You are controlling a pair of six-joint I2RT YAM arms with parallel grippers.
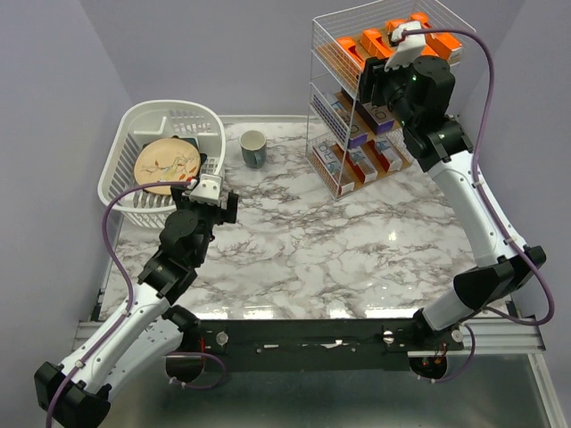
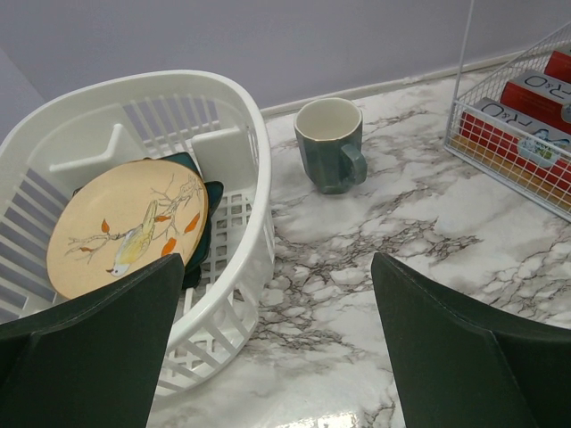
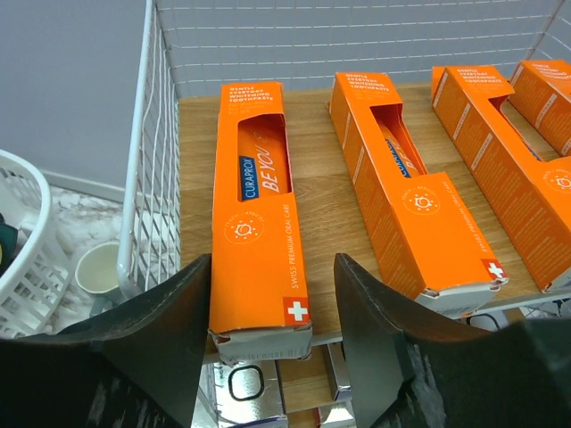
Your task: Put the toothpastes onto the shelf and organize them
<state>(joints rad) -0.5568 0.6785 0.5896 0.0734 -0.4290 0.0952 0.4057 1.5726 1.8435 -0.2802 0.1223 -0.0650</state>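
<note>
The shelf stands at the back right, a white wire rack with wooden boards. Several orange toothpastes lie on its top tier, silver-purple ones on the middle tier and white-red ones on the bottom. My right gripper hovers at the front of the top tier. In the right wrist view its fingers straddle the near end of the leftmost orange box, which rests on the board; a gap shows beside the right finger. My left gripper hangs open and empty over the table.
A white plastic dish basket with a bird-painted plate sits at the back left, close to the left gripper. A dark green mug stands between basket and shelf. More orange boxes lie right of the straddled one.
</note>
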